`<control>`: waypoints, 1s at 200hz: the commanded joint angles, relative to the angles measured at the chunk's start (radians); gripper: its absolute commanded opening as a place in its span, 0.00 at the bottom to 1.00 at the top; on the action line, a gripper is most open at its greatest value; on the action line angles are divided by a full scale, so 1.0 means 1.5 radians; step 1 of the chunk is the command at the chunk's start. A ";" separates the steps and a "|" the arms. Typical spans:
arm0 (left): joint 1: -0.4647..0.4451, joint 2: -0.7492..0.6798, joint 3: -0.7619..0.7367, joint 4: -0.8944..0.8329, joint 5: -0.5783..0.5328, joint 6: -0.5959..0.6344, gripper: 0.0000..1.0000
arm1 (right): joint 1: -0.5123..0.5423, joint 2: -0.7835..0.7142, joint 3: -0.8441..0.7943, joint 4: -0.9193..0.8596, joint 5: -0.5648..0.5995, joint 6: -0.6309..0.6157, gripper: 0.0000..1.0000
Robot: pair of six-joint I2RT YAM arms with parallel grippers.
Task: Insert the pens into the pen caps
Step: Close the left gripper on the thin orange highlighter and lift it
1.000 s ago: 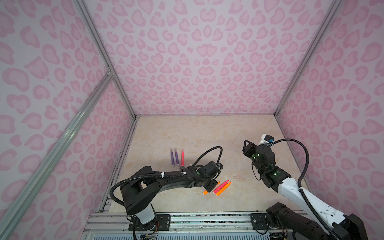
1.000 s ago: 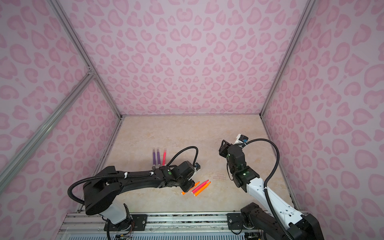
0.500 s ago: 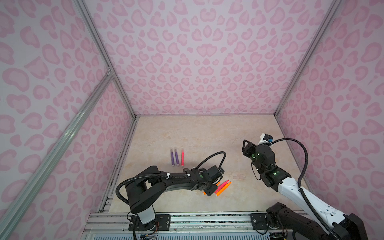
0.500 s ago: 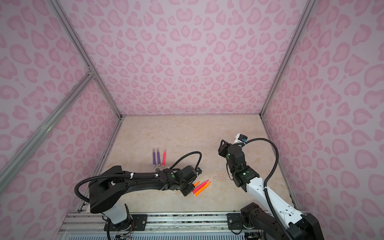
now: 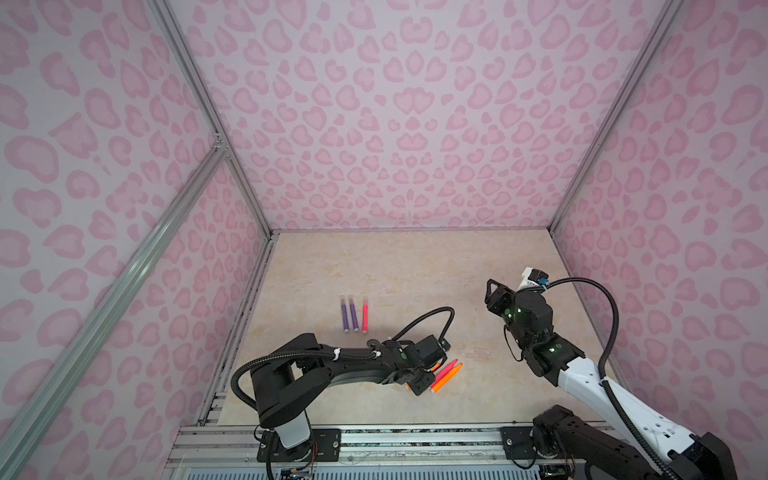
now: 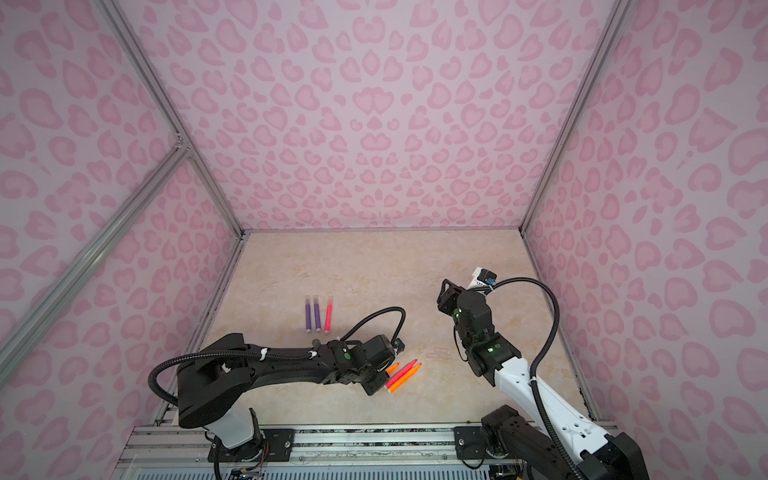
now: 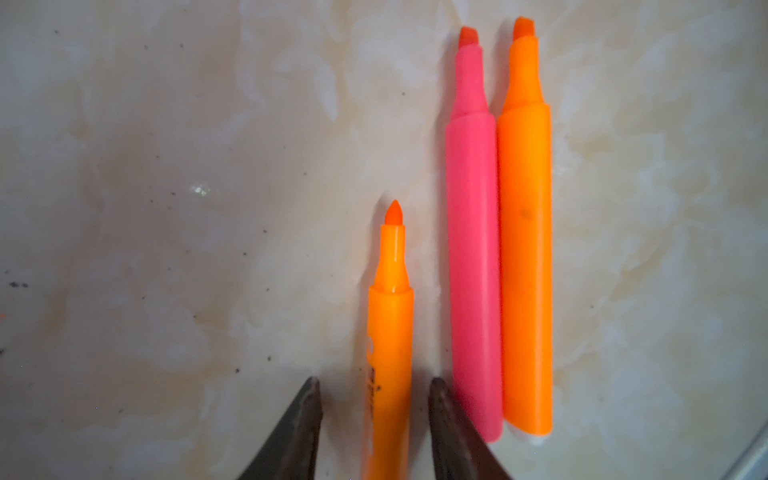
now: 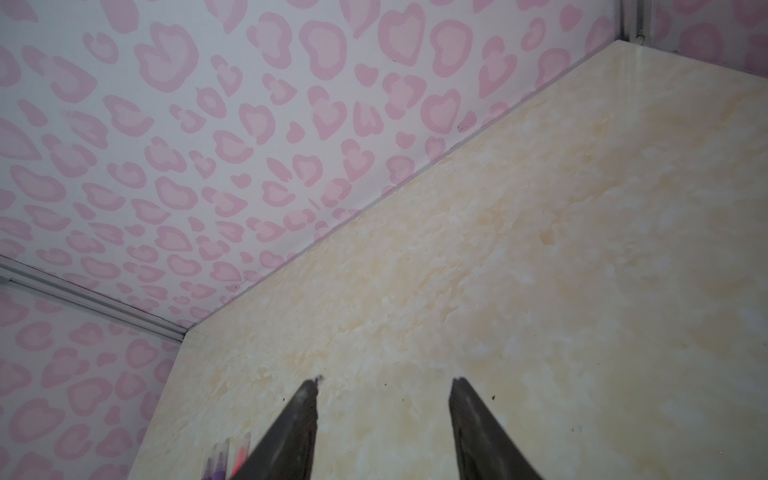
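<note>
My left gripper (image 7: 374, 383) is low over the beige table, open, with a jaw on each side of an uncapped orange pen (image 7: 390, 332) and a gap on both sides. Beside that pen lie a pink pen (image 7: 473, 257) and another orange pen (image 7: 525, 257), touching each other. In both top views this gripper (image 5: 422, 376) (image 6: 380, 376) covers most of the straddled pen. Faint clear pen caps (image 5: 478, 354) (image 6: 439, 353) lie right of the pens. My right gripper (image 8: 384, 380) (image 5: 494, 291) hangs open above the table with nothing between its fingers.
Two purple pens (image 5: 349, 316) and a pink pen (image 5: 365, 315) lie side by side left of centre, with clear caps on their far ends. Pink patterned walls (image 5: 407, 124) enclose the table on three sides. A metal rail (image 5: 374, 436) runs along the front edge.
My left gripper has come down toward the front edge onto the orange pen, and its jaws have narrowed around it. The right arm has not moved.
</note>
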 commanded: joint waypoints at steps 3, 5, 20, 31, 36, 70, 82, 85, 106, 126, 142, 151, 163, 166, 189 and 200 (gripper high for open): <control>-0.001 -0.007 -0.007 -0.014 0.001 -0.005 0.42 | 0.000 0.001 -0.005 0.011 0.008 0.001 0.53; -0.001 -0.007 -0.008 -0.014 0.001 -0.005 0.42 | 0.000 0.002 -0.005 0.012 0.008 0.000 0.53; 0.000 -0.003 -0.006 -0.016 0.000 -0.004 0.42 | 0.000 0.008 -0.006 0.019 0.008 0.001 0.53; -0.001 0.000 -0.004 -0.015 0.000 -0.004 0.40 | 0.001 0.011 -0.004 0.019 0.009 0.001 0.53; -0.001 0.002 -0.003 -0.015 0.000 -0.004 0.38 | 0.001 0.012 -0.002 0.018 0.008 0.001 0.53; -0.001 0.008 0.003 -0.019 -0.002 -0.003 0.20 | 0.001 0.012 0.001 0.009 0.000 0.000 0.53; -0.001 0.002 -0.001 -0.017 -0.007 -0.004 0.16 | 0.000 0.012 -0.002 0.012 0.000 0.001 0.53; -0.002 0.000 -0.002 -0.016 -0.010 -0.005 0.14 | 0.000 0.012 -0.002 0.012 0.000 0.001 0.52; -0.002 -0.014 -0.009 -0.006 -0.029 -0.007 0.08 | 0.000 0.012 0.001 0.010 0.002 0.001 0.52; -0.001 -0.031 -0.013 0.009 -0.050 -0.008 0.03 | 0.001 0.005 0.002 0.006 0.004 -0.001 0.53; 0.000 -0.054 -0.004 0.028 -0.076 -0.015 0.03 | 0.001 0.000 -0.002 0.013 0.008 0.001 0.53; 0.003 -0.069 0.012 0.029 -0.091 -0.026 0.03 | 0.001 0.000 -0.003 0.013 0.009 0.003 0.52; 0.005 -0.092 0.049 0.021 -0.113 -0.039 0.03 | 0.001 -0.003 -0.003 0.008 0.007 0.004 0.52; 0.005 -0.098 0.057 0.022 -0.120 -0.043 0.03 | 0.001 -0.003 -0.004 0.007 0.004 0.004 0.52; 0.023 -0.147 0.105 0.055 -0.179 -0.068 0.03 | 0.002 -0.023 -0.012 0.006 -0.014 0.001 0.52; 0.048 -0.163 0.116 0.075 -0.188 -0.086 0.03 | 0.006 -0.034 -0.020 0.015 -0.018 0.004 0.52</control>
